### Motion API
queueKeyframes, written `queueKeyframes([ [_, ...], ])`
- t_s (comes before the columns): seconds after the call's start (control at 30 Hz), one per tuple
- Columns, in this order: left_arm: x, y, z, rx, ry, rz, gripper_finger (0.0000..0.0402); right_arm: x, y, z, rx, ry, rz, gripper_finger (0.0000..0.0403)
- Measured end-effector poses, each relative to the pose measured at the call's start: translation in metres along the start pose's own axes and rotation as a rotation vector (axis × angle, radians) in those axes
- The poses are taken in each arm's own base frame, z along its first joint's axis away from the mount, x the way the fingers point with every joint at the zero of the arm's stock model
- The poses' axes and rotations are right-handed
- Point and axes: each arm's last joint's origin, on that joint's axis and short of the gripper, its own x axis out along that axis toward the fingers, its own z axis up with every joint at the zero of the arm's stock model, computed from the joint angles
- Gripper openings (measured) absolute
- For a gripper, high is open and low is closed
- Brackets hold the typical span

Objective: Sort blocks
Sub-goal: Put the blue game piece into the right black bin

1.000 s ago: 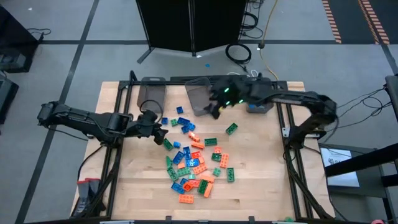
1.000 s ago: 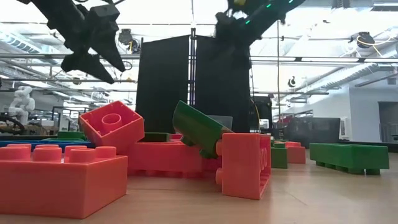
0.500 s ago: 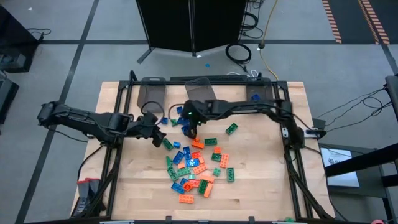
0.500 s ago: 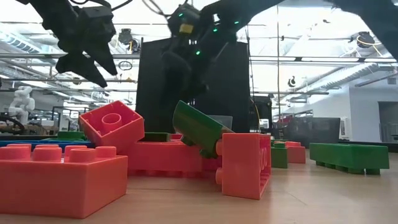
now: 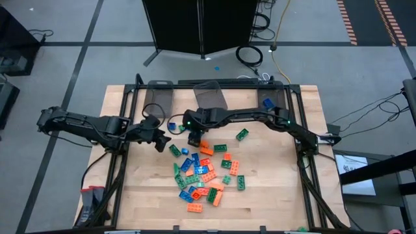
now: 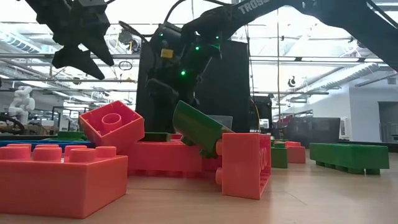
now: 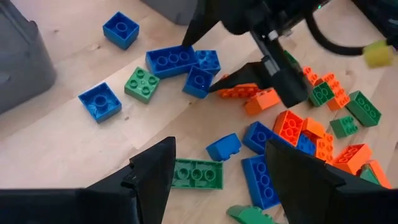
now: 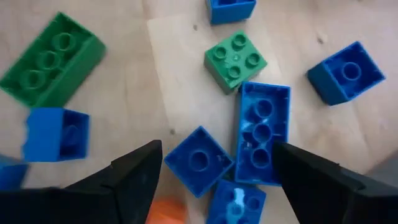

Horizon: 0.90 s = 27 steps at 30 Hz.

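Orange, green and blue blocks [image 5: 203, 170] lie scattered on the wooden table, with several blue ones [image 8: 261, 140] at the pile's far left. My right gripper [image 5: 194, 138] hangs open, pointing steeply down just over these blue blocks. Its fingers stand on either side of a small blue block [image 8: 199, 158] and a long blue brick [image 7: 171, 61] without touching them. My left gripper [image 5: 160, 141] is open with nothing between its fingers, raised over the table left of the pile, above a blue block [image 7: 224, 147] and a green brick [image 7: 198, 174].
Grey bins [image 5: 158, 99] [image 5: 209, 99] stand along the table's far edge, behind the pile. In the low view big orange blocks [image 6: 62, 177] and a tilted green one [image 6: 198, 129] fill the foreground. Bare wood lies at the table's right and near left.
My right gripper has swung from beside the middle bin at the far edge toward the table's left and near side. It has come down over the blue blocks at the pile's far left and rolled a little. It has stayed open. No block has moved.
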Motion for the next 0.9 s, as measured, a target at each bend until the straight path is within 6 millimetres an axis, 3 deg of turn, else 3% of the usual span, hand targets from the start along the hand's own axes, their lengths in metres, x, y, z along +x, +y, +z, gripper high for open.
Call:
queueKeyframes([
  [0.17,0.000,0.000,0.000,0.001,0.000,0.000,0.0248,0.000,-0.007,0.004,-0.007,-0.044,-0.114,0.0297],
  [0.4,0.000,0.000,0.000,0.019,-0.002,0.001,0.0248,0.002,-0.019,0.007,0.029,-0.068,-0.120,0.0297],
  [0.9,0.000,0.001,-0.001,0.031,0.009,0.015,0.0248,0.035,-0.016,-0.006,0.062,-0.005,-0.091,0.0295],
])
